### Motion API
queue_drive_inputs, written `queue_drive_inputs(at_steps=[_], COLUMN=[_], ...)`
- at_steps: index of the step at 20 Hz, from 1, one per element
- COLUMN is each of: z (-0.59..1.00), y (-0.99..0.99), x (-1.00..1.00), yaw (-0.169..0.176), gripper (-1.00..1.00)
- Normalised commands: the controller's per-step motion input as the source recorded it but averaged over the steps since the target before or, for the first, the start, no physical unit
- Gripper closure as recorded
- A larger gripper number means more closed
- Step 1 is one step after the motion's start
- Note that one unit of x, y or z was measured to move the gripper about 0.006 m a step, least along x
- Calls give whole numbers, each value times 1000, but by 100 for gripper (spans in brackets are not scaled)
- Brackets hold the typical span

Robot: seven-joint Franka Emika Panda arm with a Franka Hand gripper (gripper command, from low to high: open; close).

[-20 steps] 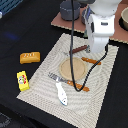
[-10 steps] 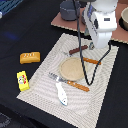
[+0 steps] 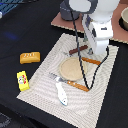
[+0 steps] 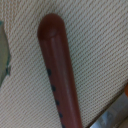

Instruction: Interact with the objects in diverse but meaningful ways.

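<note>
The dark brown sausage [image 3: 77, 50] lies on the striped placemat [image 3: 45, 85], just behind the tan plate [image 3: 75, 68]. It fills the wrist view [image 4: 60, 70] from very close. My gripper [image 3: 93, 51] is low over the sausage's end on the exterior view's right. Its greenish fingertips show beside the white arm, and one shows at the wrist view's left edge. The white-grey fish [image 3: 61, 93] lies near the mat's front. The orange bread loaf [image 3: 30, 57] and the yellow carton [image 3: 22, 80] lie on the dark table at the exterior view's left.
An orange-handled fork [image 3: 70, 82] lies in front of the plate and an orange-handled knife [image 3: 92, 61] beside it; the knife's blade shows in the wrist view [image 4: 112, 112]. A grey pot [image 3: 65, 7] stands on a board at the back.
The arm has sunk slightly over the sausage's end. The sausage and the other objects have not moved.
</note>
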Motion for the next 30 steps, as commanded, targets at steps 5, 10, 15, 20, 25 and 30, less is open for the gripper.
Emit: queue_drive_inputs(at_steps=[5, 10, 15, 20, 25, 30], z=[11, -123, -197, -587, -990, -867], y=[4, -35, -74, -109, -211, -101], x=[-329, -76, 0, 37, -15, 53], yaw=[102, 94, 63, 47, 33, 2], gripper=[100, 100, 100, -100, -100, -100])
